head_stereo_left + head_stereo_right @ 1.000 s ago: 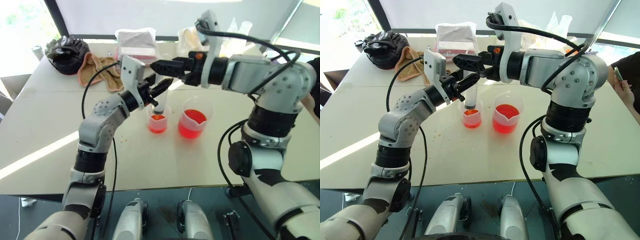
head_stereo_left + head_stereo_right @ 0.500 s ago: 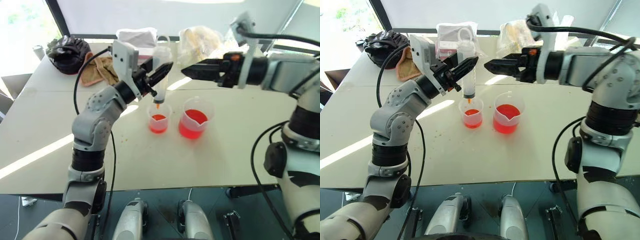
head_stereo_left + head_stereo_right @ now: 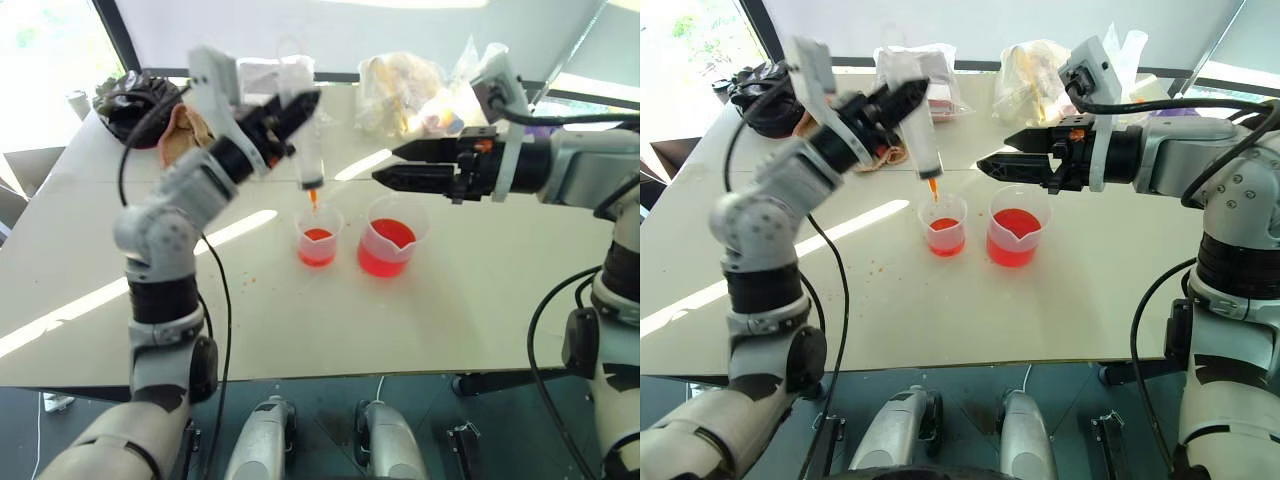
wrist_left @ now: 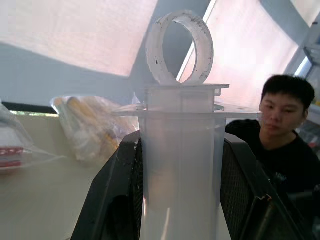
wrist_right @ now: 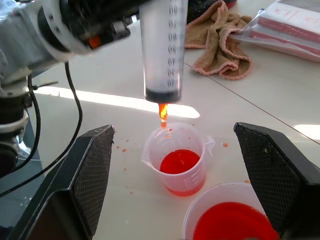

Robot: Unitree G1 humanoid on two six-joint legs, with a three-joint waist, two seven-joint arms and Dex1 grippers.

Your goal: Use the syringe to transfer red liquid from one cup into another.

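Note:
My left gripper is shut on the barrel of the clear syringe, which it holds nearly upright, high over the table. The syringe's orange tip hangs a little above the smaller cup, clear of its rim. Its dark seal sits at the bottom of the barrel, and the plunger ring rests on the flange. Red liquid lies low in the smaller cup. The larger spouted beaker beside it holds more. My right gripper is open and empty above the beaker, right of the syringe.
A brown towel and a black bag lie at the back left of the white table. Clear plastic bags and a flat packet sit along the back edge. A person sits beyond the table.
My left arm lifted the syringe up and to the left, taking its tip out of the smaller cup. My right gripper drew back to the right, away from the plunger top.

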